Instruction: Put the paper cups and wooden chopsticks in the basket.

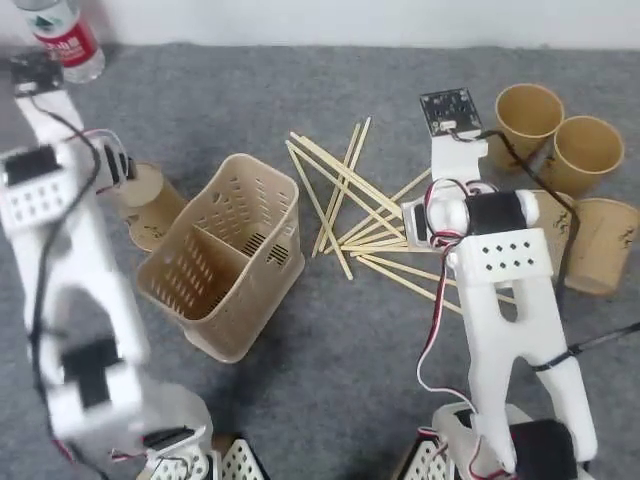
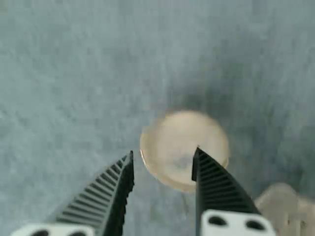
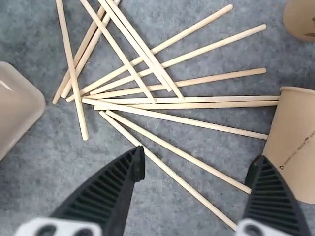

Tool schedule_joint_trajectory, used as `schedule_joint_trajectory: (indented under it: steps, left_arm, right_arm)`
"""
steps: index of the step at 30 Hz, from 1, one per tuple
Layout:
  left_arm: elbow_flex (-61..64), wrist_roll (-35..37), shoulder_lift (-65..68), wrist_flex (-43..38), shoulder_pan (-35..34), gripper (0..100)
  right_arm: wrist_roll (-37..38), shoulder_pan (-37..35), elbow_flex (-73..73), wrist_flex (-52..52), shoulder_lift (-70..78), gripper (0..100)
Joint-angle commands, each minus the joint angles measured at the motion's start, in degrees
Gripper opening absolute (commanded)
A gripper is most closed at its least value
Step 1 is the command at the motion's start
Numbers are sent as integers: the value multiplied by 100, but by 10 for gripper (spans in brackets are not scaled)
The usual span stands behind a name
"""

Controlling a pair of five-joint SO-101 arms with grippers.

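The right gripper (image 3: 199, 157) hangs over the grey mat (image 3: 44, 177) with its jaws spread wide and nothing held. Under the gap between its tips run the nearest of the wooden chopsticks (image 3: 172, 96), two long sticks lying slantwise. The rest fan out just ahead, crossing one another. A paper cup (image 3: 295, 142) sits just beside one fingertip, and two stick ends reach its rim. Farther ahead on the opposite side is a corner of the basket (image 3: 15, 110), apart from the sticks. Farthest off, past the fan, the edge of a second cup (image 3: 301, 17) shows.

The left gripper (image 2: 162, 156) has its jaws parted and clamps nothing. A round tan cup (image 2: 182, 140) lies below its tips, partly behind one finger. It is seen end-on and blurred, so it may be the base that faces up. In the high view this cup stands upside down just beside the basket.
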Motion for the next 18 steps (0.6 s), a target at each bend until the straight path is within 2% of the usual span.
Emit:
schedule_joint_trajectory:
  steps: [1,2,6,9,18]
  left_arm:
    - [-2747,70,1407,1899,26,252]
    - [-3371,79,1749,2295,18,286]
    - [-4409,-26,2444,2347,-88,321]
    - [-4462,-510,2409,2338,18,361]
    - [-4479,-712,2734,2268,141,378]
  right_arm:
    - [-53,-40,0,-119,-233,332]
    - [-53,-40,0,-110,-233,332]
    - [-44,-40,0,-101,-242,332]
    - [-53,-66,0,-110,-233,332]
    - [-62,-620,0,-75,-242,332]
